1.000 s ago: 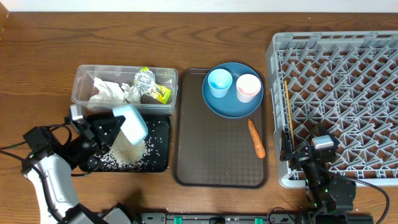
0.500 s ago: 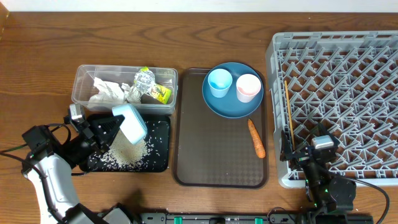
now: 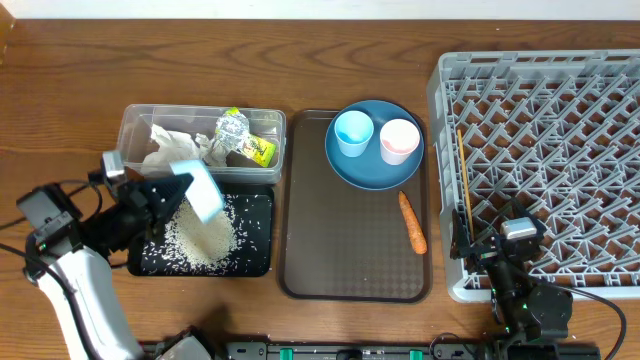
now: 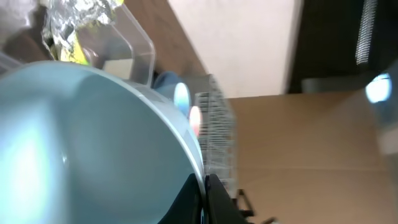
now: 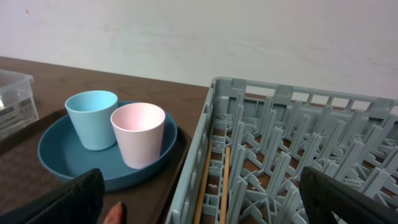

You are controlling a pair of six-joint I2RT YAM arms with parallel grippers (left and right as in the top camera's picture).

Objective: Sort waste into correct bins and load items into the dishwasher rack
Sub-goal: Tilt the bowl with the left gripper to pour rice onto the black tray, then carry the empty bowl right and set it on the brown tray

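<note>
Our left hand (image 3: 178, 195) clamps the tilted whitish pale-blue bowl (image 3: 204, 190) above the shallow black tray (image 3: 260, 262); right hand (image 5: 205, 199) gapes empty.

Wood-grain table (image 3: 330, 70); clear plastic tub (image 3: 125, 140); crinkled silver foil (image 3: 232, 127); grey plastic rack (image 3: 540, 150).

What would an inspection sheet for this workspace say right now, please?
Surface: wooden table.
Job's things: bowl tilted over black tray holding rice; napkins, foil, wrapper in clear tub; blue cup, pink cup on plate; carrot on brown tray; rack holds no dishes.
Clutter: thin wooden stick in the rack.
End effectors: left end effector shut on bowl; right end effector open.
Cables: black cable beside the right arm.
Surroundings: white wall.
</note>
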